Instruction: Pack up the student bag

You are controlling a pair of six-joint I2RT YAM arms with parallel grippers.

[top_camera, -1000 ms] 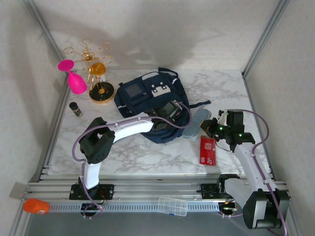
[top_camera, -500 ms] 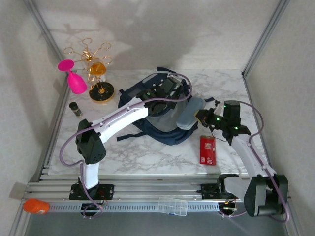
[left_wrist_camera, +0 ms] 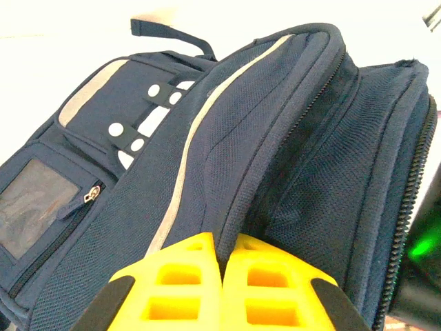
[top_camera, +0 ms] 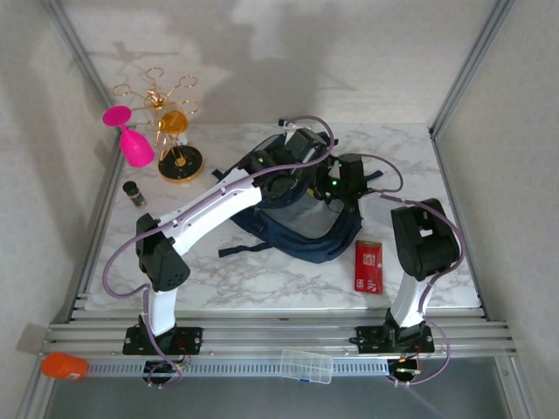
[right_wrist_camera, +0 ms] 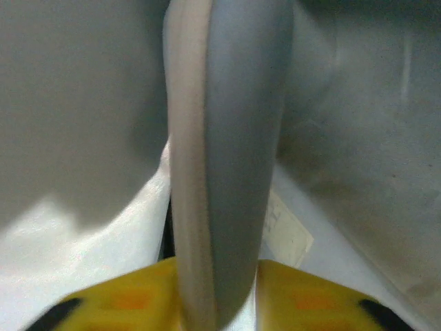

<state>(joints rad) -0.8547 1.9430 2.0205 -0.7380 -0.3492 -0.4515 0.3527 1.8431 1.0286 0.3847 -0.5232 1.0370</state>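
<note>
Smooth white worktop, veined in grey like marble.

At its middle, toward the far side, the student bag: navy woven fabric, coarse mesh-like weave in the left wrist view, thin pale stripes along the seams, a white strap patch with round holes, a small greyish square pocket with a zip, and dark toothed zippers down the side. Held bunched up with the mouth gaping, pale grey lining visible inside, dark straps trailing over the marble.

White left arm stretched across to the top of the bag. Left pincer, blocky yellow plastic with square hollows, closed narrow on a fold of the navy cloth.

Right arm bent in toward the bag's open mouth. Right pincer, also yellow, opening around a flat grey-blue case, long and rounded with a paler edge, standing upright between the fingers with dull grey surfaces on either side.

At the far left corner, a gold wire rack on a round base, with an orange glass hanging on it. Just beside it, a glossy pink goblet, upside down.

Right of the bag, near the right arm, a flat red packet.

On the near rail, a clear plastic box.

Left of the bag, well apart, a small dark jar.
</note>
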